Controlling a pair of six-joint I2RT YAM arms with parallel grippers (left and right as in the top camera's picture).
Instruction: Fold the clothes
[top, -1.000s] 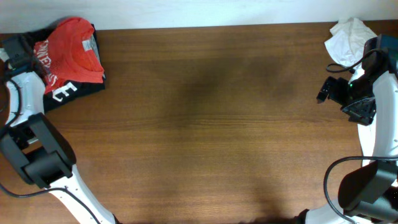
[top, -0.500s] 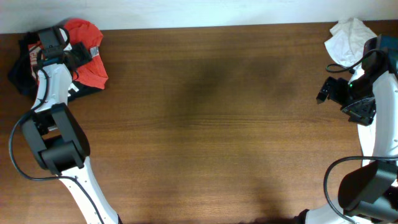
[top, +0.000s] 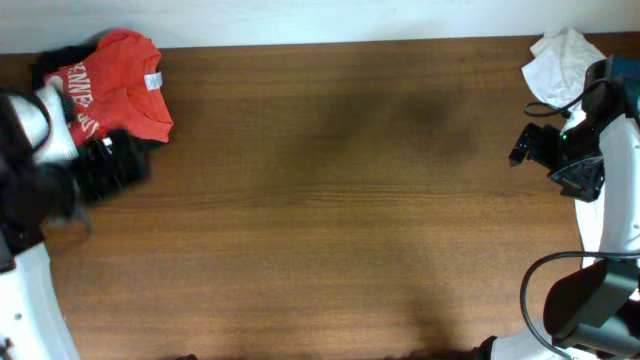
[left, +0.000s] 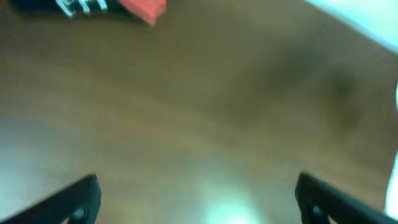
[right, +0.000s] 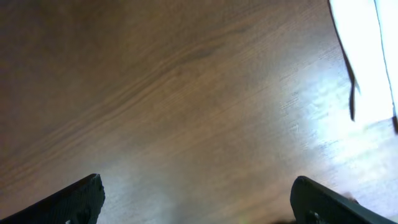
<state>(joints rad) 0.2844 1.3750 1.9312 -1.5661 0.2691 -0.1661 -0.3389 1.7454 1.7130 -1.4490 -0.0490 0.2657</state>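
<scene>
The red-orange T-shirt (top: 125, 85) lies folded at the far left corner of the table, white lettering up, on top of a black garment (top: 60, 60). One red corner (left: 146, 7) shows at the top of the blurred left wrist view. My left gripper (top: 115, 165) is motion-blurred just in front of the shirt; its fingers (left: 196, 199) are spread wide and empty over bare wood. My right gripper (top: 520, 145) hangs at the far right, and its fingers (right: 196, 199) are open and empty above the table.
A crumpled white cloth (top: 558, 60) lies at the far right corner, and its edge shows in the right wrist view (right: 364, 62). The black garment with white lettering (left: 81, 6) lies under the shirt. The brown wooden table (top: 340, 200) spans the view.
My left arm has swung away from over the shirt pile up and toward the front, leaving the shirt lying lettering up. The right arm has not moved.
</scene>
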